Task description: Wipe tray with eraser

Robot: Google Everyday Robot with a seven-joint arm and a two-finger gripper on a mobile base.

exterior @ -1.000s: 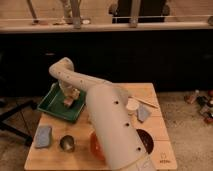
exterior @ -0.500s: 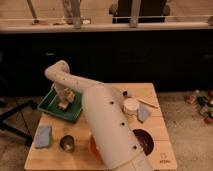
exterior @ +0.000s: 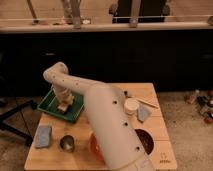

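Note:
The dark-green tray (exterior: 52,106) lies at the table's left rear. My white arm reaches from the lower right across the table and bends down over the tray. My gripper (exterior: 63,103) points down into the tray's middle. A small tan eraser (exterior: 64,106) sits at its tip, on the tray floor. The arm hides the tray's right part.
A blue-grey pad (exterior: 43,136) lies at the front left, another (exterior: 144,114) at the right. A metal cup (exterior: 67,143) stands near the front. A white round container (exterior: 131,105) and an orange bowl (exterior: 96,145) are partly behind the arm. A wooden stick (exterior: 145,101) lies at the right rear.
The arm's elbow and wrist have shifted slightly left over the tray, and the gripper with the eraser has moved a little across the tray floor.

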